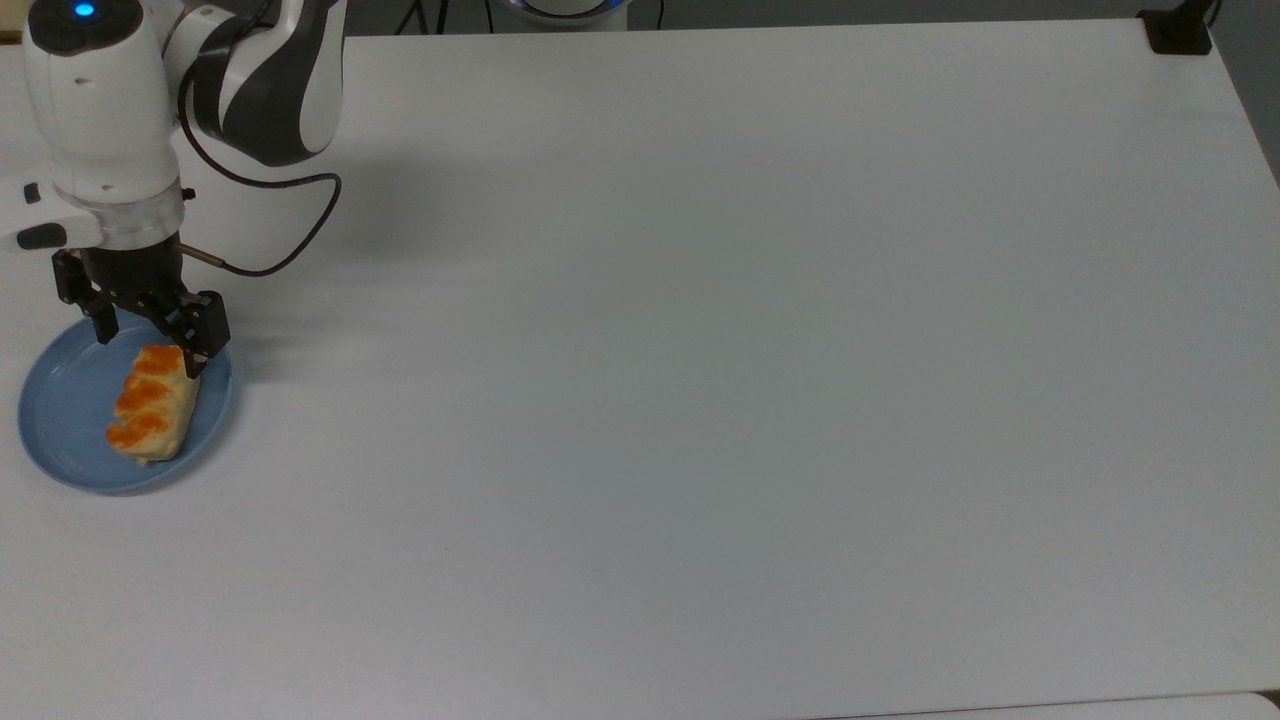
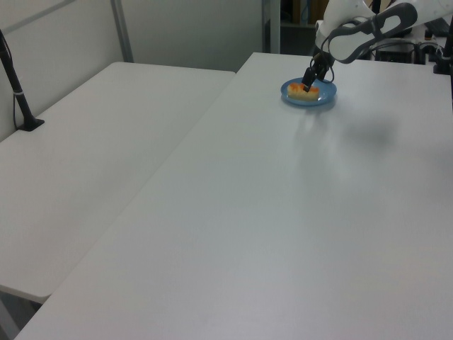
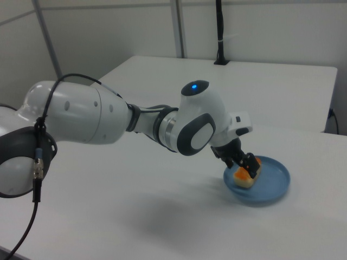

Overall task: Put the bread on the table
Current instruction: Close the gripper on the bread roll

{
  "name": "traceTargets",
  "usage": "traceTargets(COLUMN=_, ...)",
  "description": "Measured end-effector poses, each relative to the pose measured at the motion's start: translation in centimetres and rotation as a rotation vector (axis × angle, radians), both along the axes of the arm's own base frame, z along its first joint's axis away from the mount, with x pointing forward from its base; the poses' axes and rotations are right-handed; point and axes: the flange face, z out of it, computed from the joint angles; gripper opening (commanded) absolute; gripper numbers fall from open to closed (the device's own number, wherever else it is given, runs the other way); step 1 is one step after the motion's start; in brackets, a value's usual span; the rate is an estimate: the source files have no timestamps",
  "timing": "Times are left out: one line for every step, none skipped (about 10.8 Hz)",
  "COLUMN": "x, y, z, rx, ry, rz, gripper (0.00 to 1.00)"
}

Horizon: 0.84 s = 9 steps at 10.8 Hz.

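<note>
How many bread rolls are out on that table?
1. The bread lies on the blue plate near the top view's left edge, under the gripper. Nothing seems hidden.

The surface [image 1: 760, 380] lies bare from 12 through 6 o'clock of the blue plate [image 1: 60, 440] in the top view. Obstacles: the plate's rim and the bread [image 1: 150, 405] on it. The claw [image 1: 148, 338] straddles the bread's 12 o'clock end, fingers apart.
</note>
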Motion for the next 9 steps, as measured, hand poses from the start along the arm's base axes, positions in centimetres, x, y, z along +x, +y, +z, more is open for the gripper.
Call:
traceTargets(x=0.04, y=-0.12, z=-0.66, rx=0.001, ry=-0.001, rz=-0.001, gripper=0.56)
traceTargets(x=0.00, y=-0.23, z=-1.04, rx=0.003, ry=0.002, rz=-0.003, gripper=0.39)
traceTargets(x=-0.03, y=-0.30, z=-1.32, rx=0.004, ry=0.006, rz=-0.004, gripper=0.23)
traceTargets(x=-0.03, y=-0.30, z=-1.61, rx=0.006, ry=0.009, rz=-0.004, gripper=0.15)
traceTargets(x=-0.01, y=-0.31, z=-1.65, rx=0.006, ry=0.009, rz=-0.004, gripper=0.14)
traceTargets(x=0.01, y=-0.33, z=-1.58, rx=0.005, ry=0.008, rz=-0.004, gripper=0.11)
traceTargets(x=0.04, y=-0.35, z=-1.51, rx=0.005, ry=0.007, rz=-0.004, gripper=0.11)
traceTargets(x=0.07, y=-0.43, z=-1.30, rx=0.003, ry=0.003, rz=-0.005, gripper=0.11)
traceTargets(x=0.09, y=-0.64, z=-0.71, rx=-0.001, ry=-0.005, rz=-0.007, gripper=0.11)
